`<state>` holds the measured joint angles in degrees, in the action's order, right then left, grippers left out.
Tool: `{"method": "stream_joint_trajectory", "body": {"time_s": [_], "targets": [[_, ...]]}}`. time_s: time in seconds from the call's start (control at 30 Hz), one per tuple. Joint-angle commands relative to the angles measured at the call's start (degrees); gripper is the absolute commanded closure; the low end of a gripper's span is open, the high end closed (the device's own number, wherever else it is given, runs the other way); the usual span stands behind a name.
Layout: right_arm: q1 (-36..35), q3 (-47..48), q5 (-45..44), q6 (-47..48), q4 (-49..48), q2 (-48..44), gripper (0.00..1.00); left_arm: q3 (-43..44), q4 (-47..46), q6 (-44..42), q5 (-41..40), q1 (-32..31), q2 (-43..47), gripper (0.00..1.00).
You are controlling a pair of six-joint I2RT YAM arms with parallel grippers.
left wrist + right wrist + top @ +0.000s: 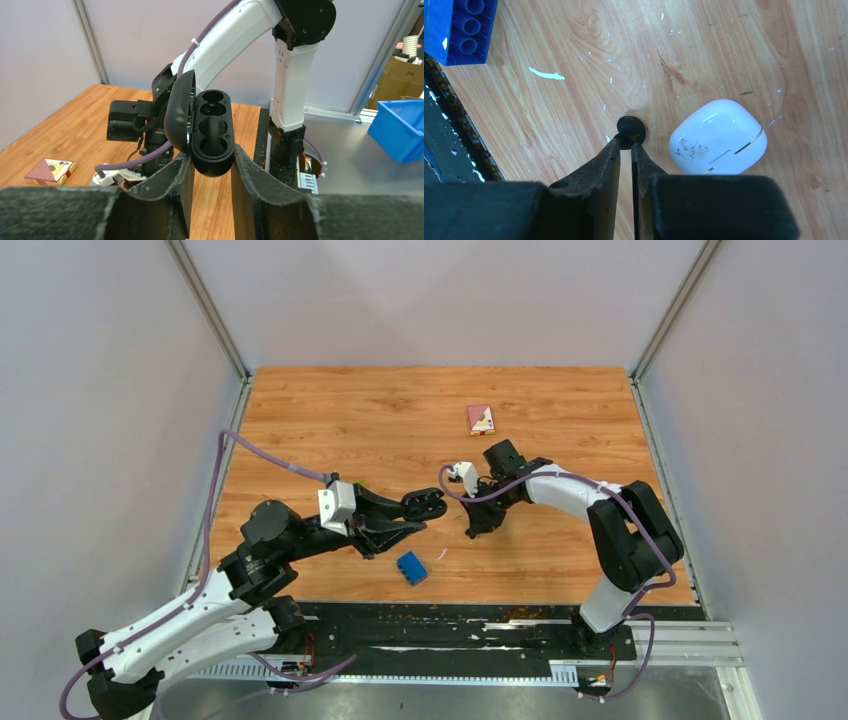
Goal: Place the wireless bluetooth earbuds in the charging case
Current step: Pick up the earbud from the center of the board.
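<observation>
A black charging case with its lid swung open sits between the fingers of my left gripper, which is shut on the case's lower end. Both of its sockets look empty. In the top view that gripper holds the case above the table's middle. My right gripper points down at the table, shut on a rounded black earbud pinched at its fingertips, close to the wood. Just right of it lies a closed white charging case. In the top view the right gripper stands right of the black case.
A blue brick lies near the front edge, also seen as the blue brick in the right wrist view. A small white scrap lies beside it. A small red and white box lies at the back. A blue bin stands off the table.
</observation>
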<state>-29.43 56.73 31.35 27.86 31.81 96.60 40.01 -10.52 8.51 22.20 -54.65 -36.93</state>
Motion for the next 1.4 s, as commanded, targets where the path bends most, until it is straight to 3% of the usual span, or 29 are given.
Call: {"method": "stream_joint_trajectory", "body": {"time_s": [0.0, 0.27, 0.63, 1.37], "targets": [[0.3, 0.3, -0.2, -2.0, -3.4, 0.9, 0.84, -0.1, -2.1, 0.3, 0.3, -0.2, 0.6, 1.00], [0.2, 0.2, -1.9, -2.6, -4.8, 1.9, 0.81, -0.1, -2.1, 0.3, 0.2, -0.2, 0.5, 1.00], [0.3, 0.4, -2.5, -4.7, -4.9, 1.9, 0.70, 0.0, -1.7, 0.1, 0.3, -0.2, 0.4, 1.00], [0.3, -0.1, 1.8, -6.5, -4.3, 1.1, 0.75, 0.0, -2.0, 0.4, 0.6, -0.2, -0.1, 1.00]]}}
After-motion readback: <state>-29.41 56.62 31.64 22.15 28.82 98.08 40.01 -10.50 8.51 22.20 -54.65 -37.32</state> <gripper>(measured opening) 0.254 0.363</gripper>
